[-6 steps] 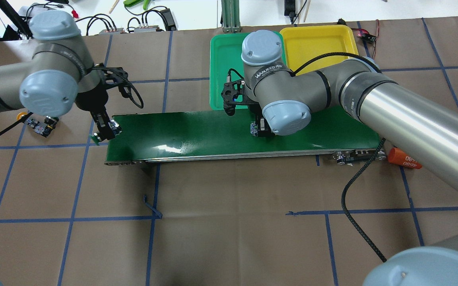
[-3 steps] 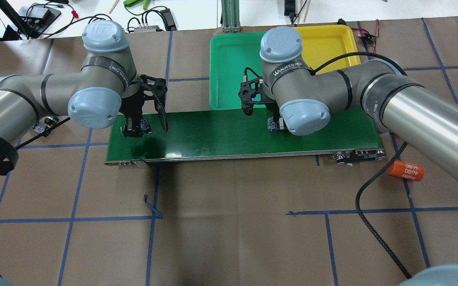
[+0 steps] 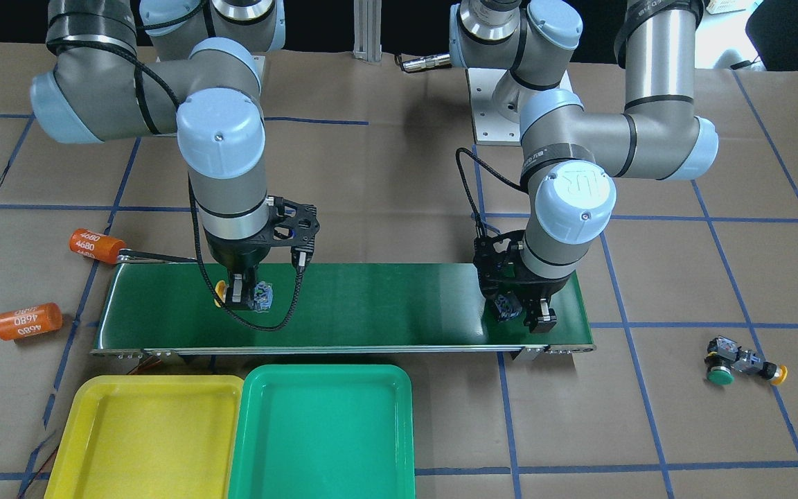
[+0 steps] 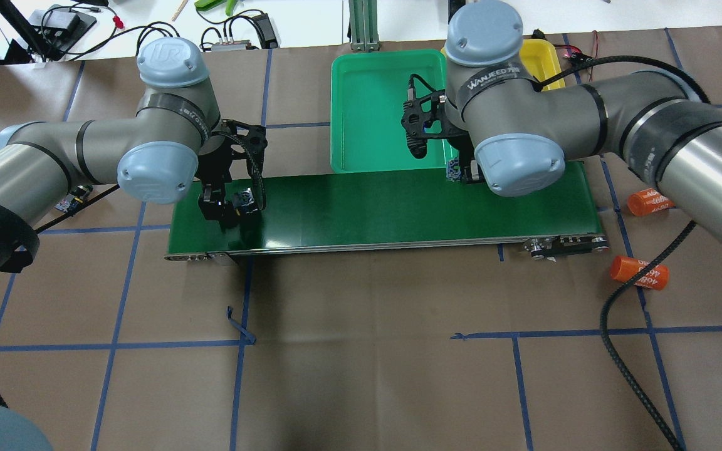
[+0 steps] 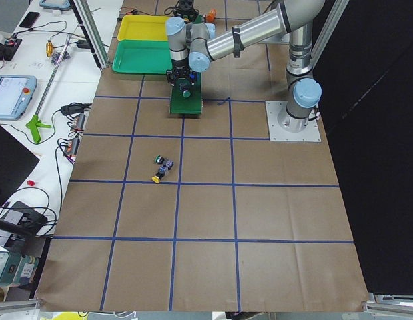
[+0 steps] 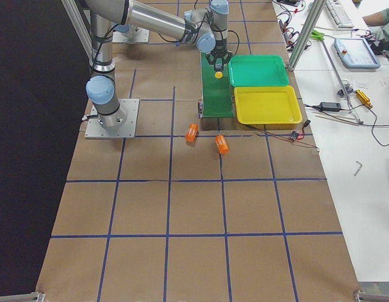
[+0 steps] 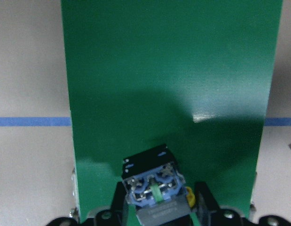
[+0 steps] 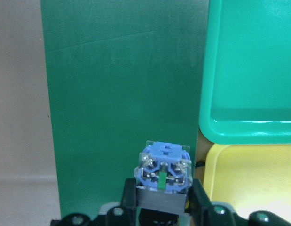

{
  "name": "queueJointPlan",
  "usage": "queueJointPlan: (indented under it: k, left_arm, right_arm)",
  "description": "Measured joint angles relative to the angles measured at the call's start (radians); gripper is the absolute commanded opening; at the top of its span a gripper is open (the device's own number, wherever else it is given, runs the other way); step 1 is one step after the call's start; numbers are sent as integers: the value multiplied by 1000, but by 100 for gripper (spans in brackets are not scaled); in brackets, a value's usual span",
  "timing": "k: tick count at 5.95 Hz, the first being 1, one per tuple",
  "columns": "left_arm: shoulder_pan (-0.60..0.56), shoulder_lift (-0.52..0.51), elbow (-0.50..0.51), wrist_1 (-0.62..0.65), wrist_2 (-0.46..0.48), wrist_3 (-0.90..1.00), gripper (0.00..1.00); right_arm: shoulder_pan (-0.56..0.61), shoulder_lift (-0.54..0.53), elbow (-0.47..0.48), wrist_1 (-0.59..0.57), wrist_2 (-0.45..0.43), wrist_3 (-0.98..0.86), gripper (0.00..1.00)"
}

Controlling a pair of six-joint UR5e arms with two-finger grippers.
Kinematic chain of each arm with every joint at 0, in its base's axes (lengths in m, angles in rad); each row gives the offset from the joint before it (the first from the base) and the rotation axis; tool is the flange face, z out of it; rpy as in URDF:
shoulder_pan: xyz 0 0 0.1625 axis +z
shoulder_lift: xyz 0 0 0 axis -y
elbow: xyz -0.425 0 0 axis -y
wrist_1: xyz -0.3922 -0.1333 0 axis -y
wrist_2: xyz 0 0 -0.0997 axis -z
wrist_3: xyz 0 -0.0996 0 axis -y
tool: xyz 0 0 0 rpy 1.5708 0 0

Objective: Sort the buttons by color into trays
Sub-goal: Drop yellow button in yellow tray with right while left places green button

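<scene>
My left gripper [image 3: 524, 313] [image 4: 226, 203] is opening around a button whose grey-blue block [image 7: 154, 186] faces the wrist camera; its cap colour does not show. It hangs low over the belt's end on my left. My right gripper [image 3: 241, 296] [image 4: 464, 174] is shut on a yellow-capped button [image 3: 222, 292], block [image 8: 164, 172] forward, over the belt's other end at the edge next to the trays. The green tray [image 3: 319, 430] [image 4: 367, 113] and the yellow tray [image 3: 143, 436] [image 8: 244, 174] lie side by side beyond the belt. Both look empty.
The long dark-green conveyor belt [image 3: 371, 305] [image 4: 398, 207] lies under both grippers. A green-capped button [image 3: 720, 375] and a yellow-capped button [image 3: 778, 374] lie on the paper beyond the belt's end on my left. Two orange "4680" cylinders [image 3: 96, 244] [image 3: 28, 321] lie off its other end.
My left gripper has moved a little farther in over the belt end. My right gripper has moved with its button along the belt and toward the trays.
</scene>
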State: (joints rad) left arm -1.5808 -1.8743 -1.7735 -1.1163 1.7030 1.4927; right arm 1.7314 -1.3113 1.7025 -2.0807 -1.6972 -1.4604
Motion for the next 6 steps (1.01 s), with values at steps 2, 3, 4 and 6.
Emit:
queueJointPlan:
  k: [2,3,4,6]
  left_arm:
    - [168,57,12,-12,0,-125,97]
    - [274,67,11,-3,-2,-174,97]
    - [381,55,11,1,-23,-199,97]
    - [554,-44,19,63,-80,-205,97]
  right_arm:
    - [-105,57,-90,-8,23,-167,17]
    - [-149,133,-155,-30,46,-237,18]
    - [-184,229,-221,-66,69,-282,24]
    - [-219,379,-304,-111,121,-306,100]
